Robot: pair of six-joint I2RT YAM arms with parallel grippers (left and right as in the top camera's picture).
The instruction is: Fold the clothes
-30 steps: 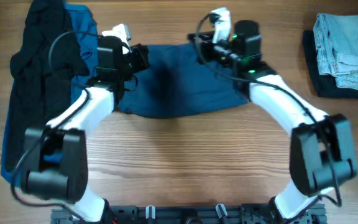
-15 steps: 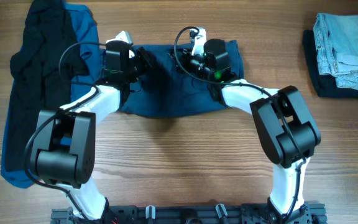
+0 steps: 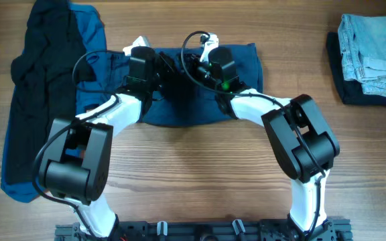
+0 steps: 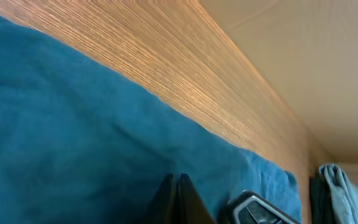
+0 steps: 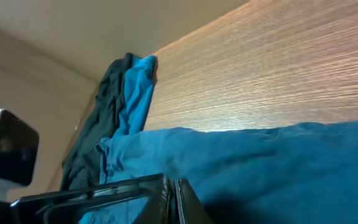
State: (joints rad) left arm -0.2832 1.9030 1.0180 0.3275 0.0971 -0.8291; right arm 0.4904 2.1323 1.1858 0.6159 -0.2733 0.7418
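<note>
Light brown table (image 3: pixel 200 174) with fine, straight wood grain. Toward 12 o'clock are plain dark navy shorts (image 3: pixel 246 63); in both wrist views the same cloth looks a brighter teal-blue. At 10 o'clock a black garment (image 3: pixel 42 73) lies over a vivid blue garment (image 3: pixel 89 27). At 2 o'clock faded, pale blue denim (image 3: pixel 370 50) rests on a very dark garment (image 3: pixel 332 60). The left arm (image 3: pixel 109 110) and right arm (image 3: pixel 263 104) have white links and black joints. The right arm carries a small green light (image 3: pixel 226 84). The wall (image 4: pixel 303 50) is beige.
</note>
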